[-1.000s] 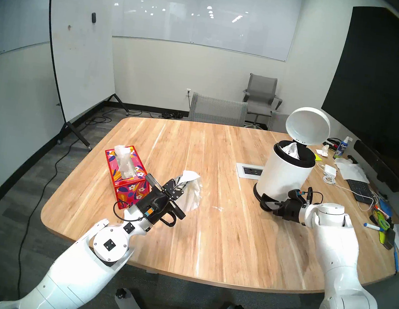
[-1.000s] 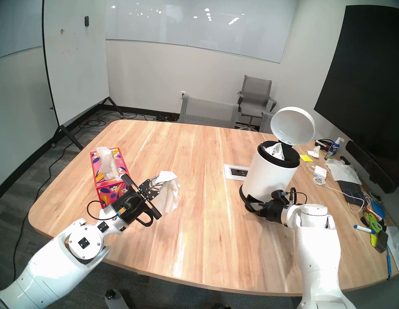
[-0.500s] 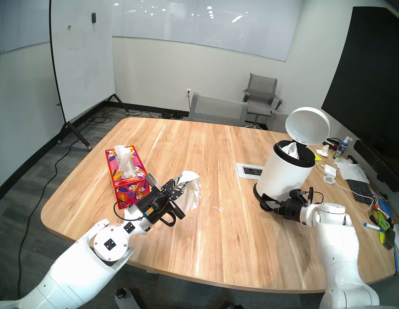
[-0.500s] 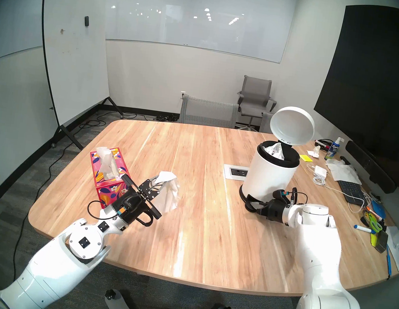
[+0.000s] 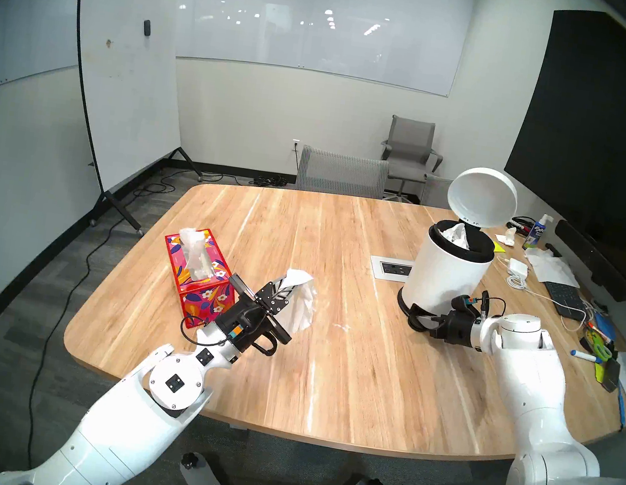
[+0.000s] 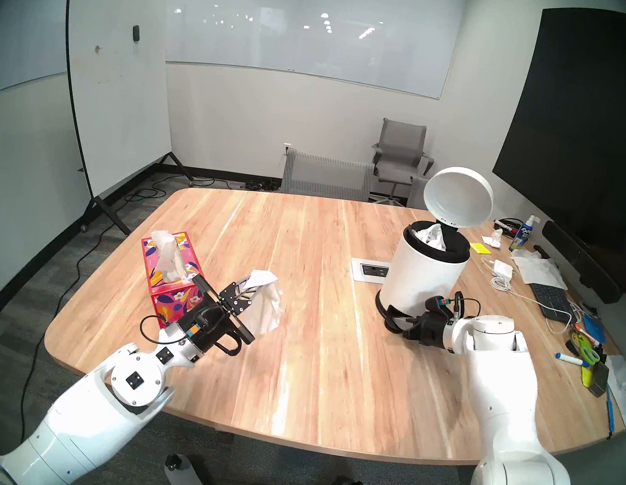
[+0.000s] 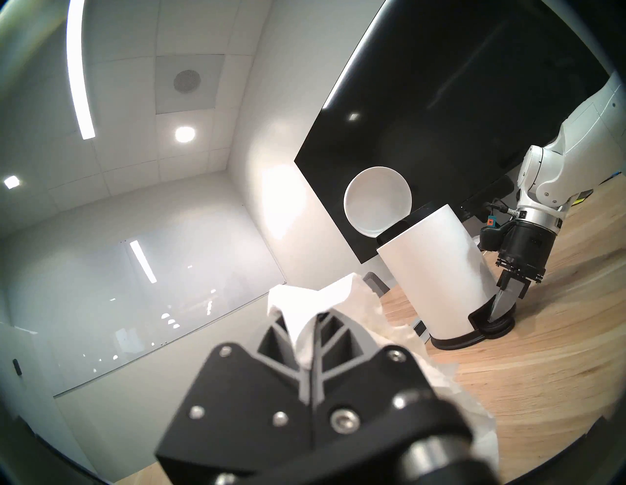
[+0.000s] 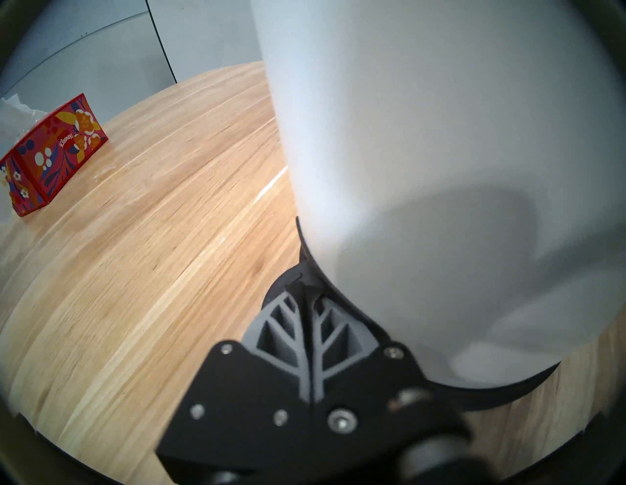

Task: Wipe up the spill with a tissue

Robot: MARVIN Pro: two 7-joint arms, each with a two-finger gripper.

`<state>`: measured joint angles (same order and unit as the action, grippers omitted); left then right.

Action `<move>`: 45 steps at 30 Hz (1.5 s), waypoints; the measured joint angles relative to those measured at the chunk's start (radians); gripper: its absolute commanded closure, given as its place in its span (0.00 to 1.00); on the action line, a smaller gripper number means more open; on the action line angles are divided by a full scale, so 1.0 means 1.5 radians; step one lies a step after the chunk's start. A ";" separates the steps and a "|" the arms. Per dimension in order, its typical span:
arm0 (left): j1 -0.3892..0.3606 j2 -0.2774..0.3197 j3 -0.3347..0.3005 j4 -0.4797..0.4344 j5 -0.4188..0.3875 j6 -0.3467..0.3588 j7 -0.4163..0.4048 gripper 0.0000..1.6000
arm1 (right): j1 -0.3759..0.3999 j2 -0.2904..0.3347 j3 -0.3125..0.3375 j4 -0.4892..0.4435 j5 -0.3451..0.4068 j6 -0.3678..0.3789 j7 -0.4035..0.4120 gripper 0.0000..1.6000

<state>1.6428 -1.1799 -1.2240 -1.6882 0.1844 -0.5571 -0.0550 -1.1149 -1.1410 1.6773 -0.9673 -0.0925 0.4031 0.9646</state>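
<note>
Room: meeting room; rolling whiteboard [image 5: 125, 88] far left, dark wall screen [image 5: 604, 127] right, grey chairs [image 5: 411, 150] beyond.

Surface: wooden table [image 5: 325, 376].
- Left gripper [image 5: 285, 287]: pinched on the tissue [image 5: 301, 306], raised, right of the red floral box [image 5: 199, 277].
- Spill [image 5: 342, 326]: whitish patch, centre-near.
- Right gripper [image 7: 498, 306]: fingers together on the pedal of the white bin [image 5: 446, 273], lid up.

The table [image 5: 367, 362] is pale wood, streaky and faintly shiny. A crumpled, soft paper tissue [image 5: 301, 304] hangs matt white. The bin [image 5: 445, 277] is smooth white with a satin sheen; the floral tissue box [image 5: 205, 281] looks like glossy cardboard.
</note>
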 measured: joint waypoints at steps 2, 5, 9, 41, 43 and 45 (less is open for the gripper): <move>0.000 0.000 0.001 0.000 -0.001 0.000 0.000 1.00 | -0.001 0.001 -0.002 -0.003 -0.002 0.001 -0.001 1.00; -0.002 -0.002 0.004 -0.002 -0.001 0.004 0.000 1.00 | -0.002 0.001 -0.003 -0.006 -0.003 0.002 -0.002 1.00; -0.013 -0.007 0.011 -0.012 -0.001 0.020 -0.001 1.00 | -0.002 0.002 -0.005 -0.007 -0.003 0.002 -0.003 1.00; -0.176 -0.144 0.174 -0.043 0.044 0.231 -0.070 1.00 | -0.003 0.004 -0.008 -0.009 -0.002 0.002 -0.004 1.00; -0.185 -0.156 0.184 -0.033 0.047 0.247 -0.069 1.00 | -0.003 0.004 -0.008 -0.009 -0.002 0.002 -0.004 1.00; -0.197 -0.168 0.195 -0.018 0.047 0.265 -0.065 1.00 | -0.003 0.004 -0.009 -0.009 -0.001 0.002 -0.004 1.00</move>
<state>1.3475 -1.4324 -0.9317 -1.7152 0.2553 -0.1595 -0.1525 -1.1192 -1.1345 1.6644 -0.9811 -0.0947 0.4059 0.9592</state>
